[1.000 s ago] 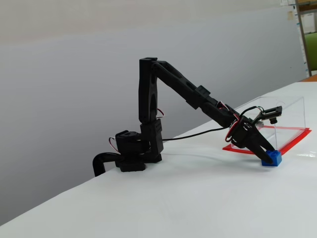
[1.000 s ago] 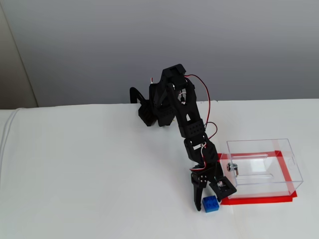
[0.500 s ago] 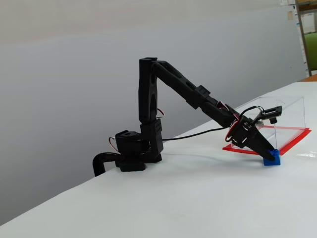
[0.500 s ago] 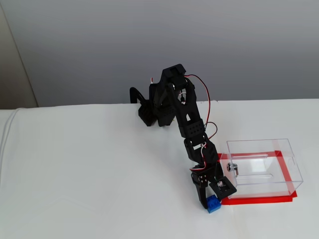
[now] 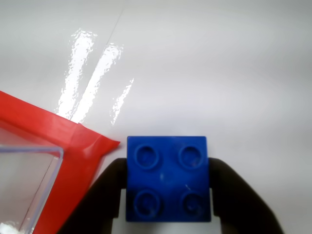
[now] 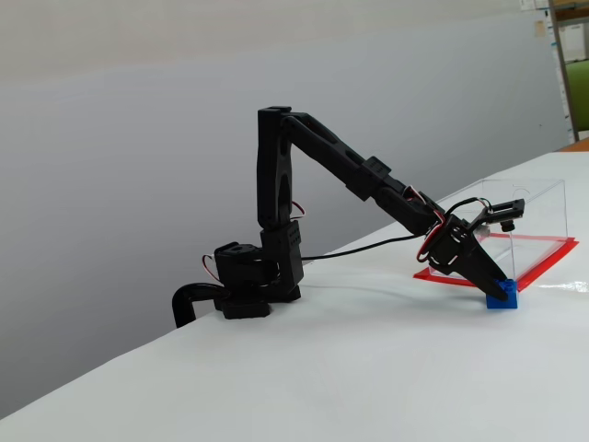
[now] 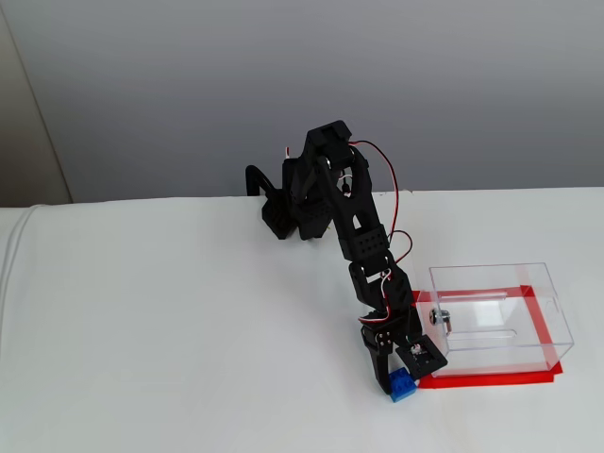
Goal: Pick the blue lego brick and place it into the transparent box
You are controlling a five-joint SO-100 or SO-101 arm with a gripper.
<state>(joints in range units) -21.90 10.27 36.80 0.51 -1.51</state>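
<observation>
The blue lego brick (image 5: 168, 178) fills the lower middle of the wrist view, studs facing the camera. My gripper (image 5: 168, 163) has a black finger against each side of it and is shut on it. In a fixed view the brick (image 6: 502, 299) rests on the white table under the gripper (image 6: 497, 287), just in front of the transparent box (image 6: 525, 216). In another fixed view the brick (image 7: 403, 388) lies at the near left corner of the box (image 7: 495, 316). In the wrist view the box's clear wall (image 5: 29, 185) and red base (image 5: 73, 136) lie left of the brick.
A small silver cylinder (image 7: 441, 319) sits on the box's left wall. The arm's base (image 7: 283, 212) stands at the table's far edge. The white table (image 7: 170, 330) spreads to the left of the arm.
</observation>
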